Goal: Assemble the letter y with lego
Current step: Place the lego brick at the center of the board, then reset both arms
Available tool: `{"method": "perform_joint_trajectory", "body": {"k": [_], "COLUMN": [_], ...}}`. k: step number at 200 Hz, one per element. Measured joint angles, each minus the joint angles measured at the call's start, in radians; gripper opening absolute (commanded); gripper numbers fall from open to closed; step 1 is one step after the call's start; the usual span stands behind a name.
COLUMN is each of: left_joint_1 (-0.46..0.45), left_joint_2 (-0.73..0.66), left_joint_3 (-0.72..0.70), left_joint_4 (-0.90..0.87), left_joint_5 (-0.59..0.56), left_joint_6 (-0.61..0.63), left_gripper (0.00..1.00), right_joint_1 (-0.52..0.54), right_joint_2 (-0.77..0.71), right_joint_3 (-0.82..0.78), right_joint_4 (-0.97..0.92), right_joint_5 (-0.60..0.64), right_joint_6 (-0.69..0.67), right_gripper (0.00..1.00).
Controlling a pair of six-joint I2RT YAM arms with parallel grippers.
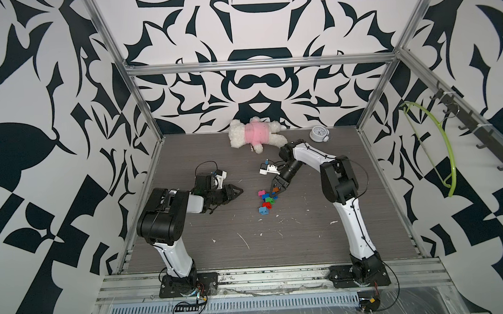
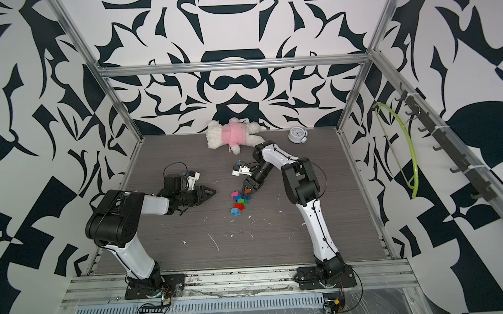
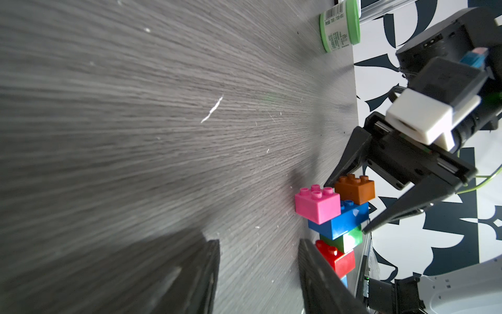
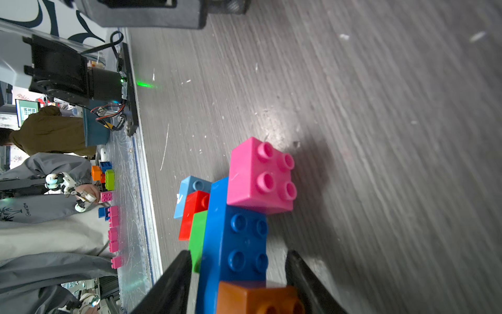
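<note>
The letter y (image 1: 266,199) lies flat on the grey table (image 1: 306,234), mid-table, in both top views. Its pink brick (image 4: 260,175) and orange brick (image 4: 255,297) sit on the darker blue bar (image 4: 233,244). Green (image 4: 198,239), red (image 4: 191,214) and light blue (image 4: 190,187) bricks form the stem. My right gripper (image 4: 238,254) is open, its fingers standing on either side of the orange brick with gaps showing. My left gripper (image 3: 258,244) is open and holds nothing. It hovers left of the figure (image 3: 339,221), a short way off.
A white plush bear in pink (image 1: 255,134) and a small clock (image 1: 318,134) lie at the table's back edge. A green round tub (image 3: 339,25) stands near the table's edge. Metal frame rails (image 1: 249,276) border the table.
</note>
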Motion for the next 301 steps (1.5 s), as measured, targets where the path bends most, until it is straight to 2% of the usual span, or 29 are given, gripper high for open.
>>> {"method": "perform_joint_trajectory", "body": {"k": [52, 116, 138, 159, 176, 181, 184, 188, 193, 197, 223, 246, 271, 301], "left_joint_1": [0.000, 0.001, 0.011, 0.037, 0.075, 0.090, 0.098, 0.110, 0.124, 0.138, 0.214, 0.254, 0.267, 0.273], "left_joint_2": [-0.022, -0.075, -0.102, -0.142, -0.188, -0.207, -0.217, -0.232, -0.248, -0.263, -0.349, -0.432, -0.496, -0.487], "left_joint_3": [0.002, 0.019, 0.040, 0.073, 0.108, 0.119, 0.125, 0.134, 0.143, 0.150, 0.167, 0.107, -0.036, -0.213], "left_joint_4": [-0.045, -0.149, -0.189, -0.240, -0.286, -0.302, -0.310, -0.321, -0.334, -0.346, -0.385, -0.354, -0.237, -0.082], "left_joint_5": [-0.009, -0.053, -0.068, -0.090, -0.117, -0.131, -0.138, -0.147, -0.158, -0.170, -0.261, -0.405, -0.535, -0.611], "left_joint_6": [0.021, 0.068, 0.095, 0.136, 0.184, 0.209, 0.209, 0.235, 0.248, 0.262, 0.357, 0.419, 0.475, 0.517], "left_gripper": [0.54, 0.55, 0.58, 0.67, 0.78, 0.83, 0.91, 1.00, 0.99, 0.99, 0.99, 0.99, 0.99, 0.99], "right_joint_1": [-0.034, -0.062, -0.077, -0.108, -0.147, -0.164, -0.171, -0.181, -0.193, -0.203, -0.249, -0.250, -0.249, -0.249], "right_joint_2": [-0.037, -0.123, -0.175, -0.259, -0.375, -0.422, -0.445, -0.480, -0.523, -0.562, -0.802, -0.966, -1.062, -1.096], "right_joint_3": [-0.072, -0.123, -0.160, -0.223, -0.320, -0.358, -0.378, -0.406, -0.442, -0.477, -0.719, -0.952, -1.164, -1.327], "right_joint_4": [0.039, 0.128, 0.171, 0.231, 0.327, 0.364, 0.386, 0.415, 0.451, 0.490, 0.756, 0.988, 1.175, 1.353], "right_joint_5": [0.039, 0.127, 0.158, 0.201, 0.259, 0.281, 0.288, 0.304, 0.322, 0.337, 0.478, 0.621, 0.757, 0.884], "right_joint_6": [0.033, 0.138, 0.174, 0.213, 0.267, 0.289, 0.296, 0.313, 0.332, 0.346, 0.454, 0.537, 0.600, 0.639], "right_gripper": [0.62, 0.65, 0.64, 0.64, 0.66, 0.67, 0.68, 0.75, 0.95, 1.00, 1.00, 1.00, 1.00, 1.00]}}
